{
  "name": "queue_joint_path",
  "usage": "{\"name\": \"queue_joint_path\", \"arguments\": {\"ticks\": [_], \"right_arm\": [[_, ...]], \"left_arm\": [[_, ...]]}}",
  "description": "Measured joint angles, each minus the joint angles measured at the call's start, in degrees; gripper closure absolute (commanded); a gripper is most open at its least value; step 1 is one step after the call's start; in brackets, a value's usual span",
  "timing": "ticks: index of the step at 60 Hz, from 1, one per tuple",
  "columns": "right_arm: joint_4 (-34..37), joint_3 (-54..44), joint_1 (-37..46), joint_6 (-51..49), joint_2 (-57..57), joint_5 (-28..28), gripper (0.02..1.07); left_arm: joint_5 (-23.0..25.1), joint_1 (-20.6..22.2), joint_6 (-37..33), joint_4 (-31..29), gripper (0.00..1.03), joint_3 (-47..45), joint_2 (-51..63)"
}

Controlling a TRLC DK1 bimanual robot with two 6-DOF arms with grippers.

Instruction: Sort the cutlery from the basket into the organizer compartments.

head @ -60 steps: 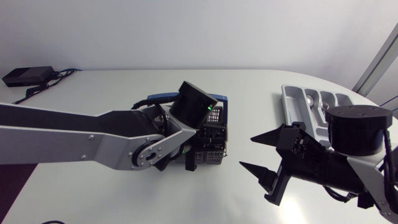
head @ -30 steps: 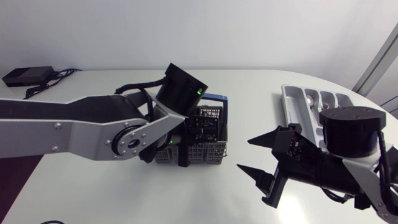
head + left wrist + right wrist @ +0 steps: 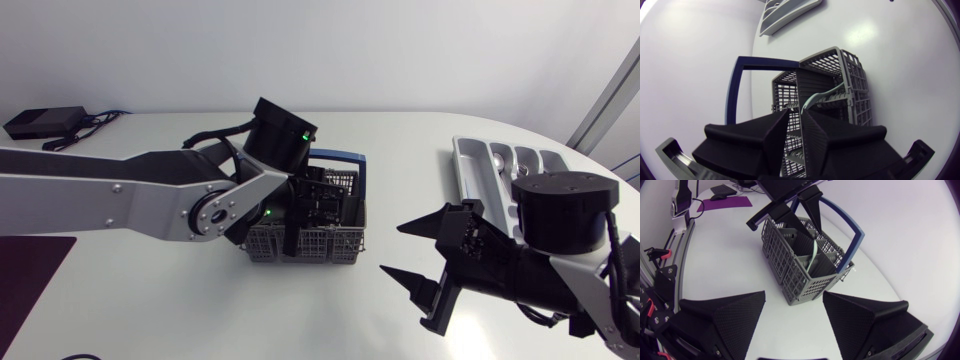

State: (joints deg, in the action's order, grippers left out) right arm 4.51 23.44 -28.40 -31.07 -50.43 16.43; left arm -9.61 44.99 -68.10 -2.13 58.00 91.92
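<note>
Poised over the grey plastic mesh basket [image 3: 855,85] with blue handle: left end effector [image 3: 796,114], narrow gap, clamped on nothing. Just ahead of its tips, inside the basket, a pale green cutlery handle [image 3: 815,99], long axis nearly upright. At 3 o'clock on the bench, wide apart, farther: right end effector [image 3: 393,247].

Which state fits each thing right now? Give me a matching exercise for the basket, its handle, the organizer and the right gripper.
Things:
1. cutlery basket
2. basket handle
3. organizer
4. right gripper

States:
A. fingers wide open, holding nothing
B. dark blue
C. grey mesh, directly below the left gripper
D. light grey tray with compartments

Pairs: 1-C, 2-B, 3-D, 4-A
</note>
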Motion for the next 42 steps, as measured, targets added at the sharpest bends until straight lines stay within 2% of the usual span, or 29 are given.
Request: {"name": "queue_joint_path", "arguments": {"ticks": [5, 29, 42], "right_arm": [[-0.02, -0.02, 0.00, 0.00, 0.00, 0.00, 0.24], [-0.02, -0.07, 0.00, 0.00, 0.00, 0.02, 0.24], [-0.02, -0.11, 0.00, 0.00, 0.00, 0.02, 0.24]], "left_arm": [[0.61, -0.59, -0.87, 0.17, 0.69, -0.13, 0.42], [3.87, -2.58, -3.96, 0.46, 0.70, -0.15, 1.53], [5.55, -2.62, -3.98, 0.81, 0.79, -0.15, 3.02]]}}
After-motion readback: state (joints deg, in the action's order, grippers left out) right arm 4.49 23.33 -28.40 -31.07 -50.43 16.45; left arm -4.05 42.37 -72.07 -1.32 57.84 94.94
